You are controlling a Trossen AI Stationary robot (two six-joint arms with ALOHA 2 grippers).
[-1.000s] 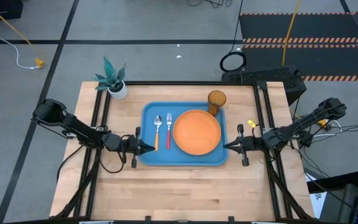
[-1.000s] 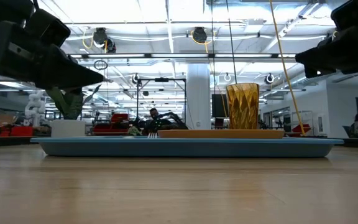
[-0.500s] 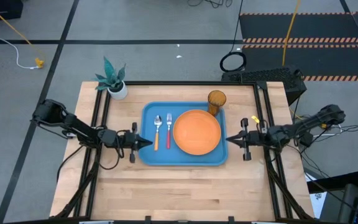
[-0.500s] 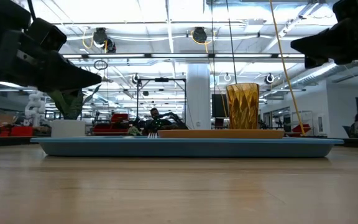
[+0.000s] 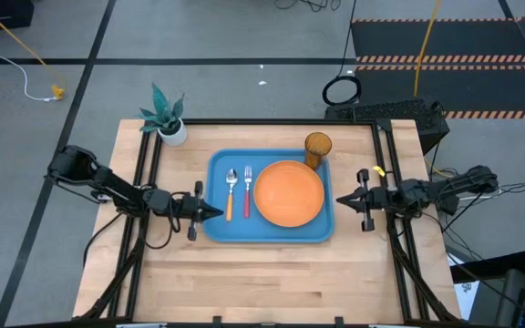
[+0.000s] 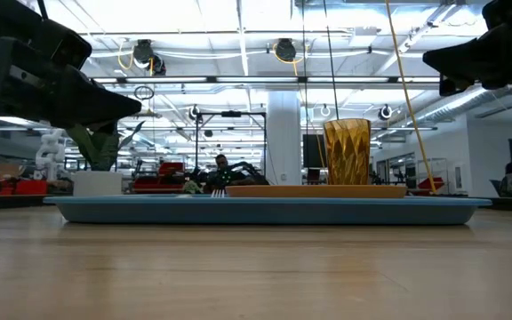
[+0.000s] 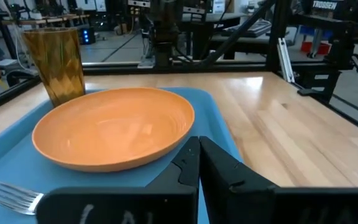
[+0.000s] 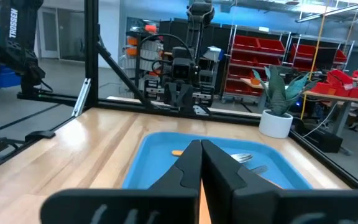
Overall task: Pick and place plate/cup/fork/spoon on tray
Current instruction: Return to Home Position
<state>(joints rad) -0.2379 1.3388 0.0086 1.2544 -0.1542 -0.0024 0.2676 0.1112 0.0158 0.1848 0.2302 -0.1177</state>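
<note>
The blue tray (image 5: 272,235) lies mid-table. On it rest the orange plate (image 5: 288,193), the amber cup (image 5: 317,148) upright at its far right corner, the orange-handled spoon (image 5: 231,189) and the red-handled fork (image 5: 247,189) side by side left of the plate. My left gripper (image 5: 218,211) hovers shut and level over the tray's left rim, pointing at the plate (image 7: 114,127). My right gripper (image 5: 339,200) is shut and level just outside the tray's right rim, holding nothing.
A white pot with a green plant (image 5: 168,123) stands at the table's far left corner. Black frame rails (image 5: 144,164) run along both table sides. Bare wood (image 5: 272,282) stretches between the tray and the near edge.
My right gripper has drawn back from the tray's right rim toward the table's right edge and slightly toward the far edge, staying shut. The tableware on the tray has not moved.
</note>
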